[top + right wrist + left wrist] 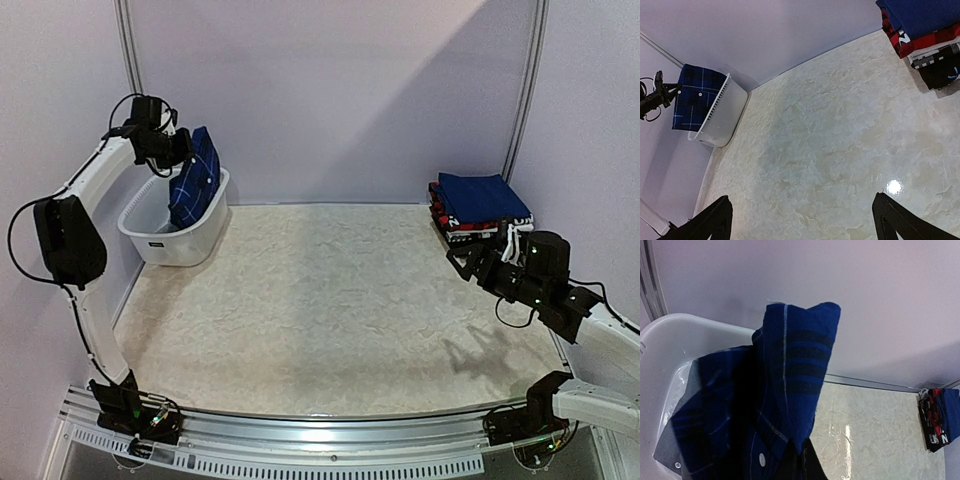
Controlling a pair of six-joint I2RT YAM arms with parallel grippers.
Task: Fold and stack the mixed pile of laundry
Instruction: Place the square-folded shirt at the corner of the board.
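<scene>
A dark blue plaid shirt (193,180) hangs above the white basket (185,248) at the far left, its lower part still inside. My left gripper (185,152) is shut on the shirt's upper edge. In the left wrist view, cloth (790,370) fills the space ahead of the closed gripper (802,462). On the right, my right gripper (470,262) hovers open over the table with nothing between its fingers (715,220). Just beyond it sits a folded stack (480,208) topped by a blue garment. The right wrist view shows the shirt (695,97), basket (722,120) and stack (920,25).
The basket stands against the left wall in the far left corner. The marbled tabletop (330,300) stretches between basket and stack. A metal rail (320,440) runs along the near edge by both arm bases. Walls close off the back and sides.
</scene>
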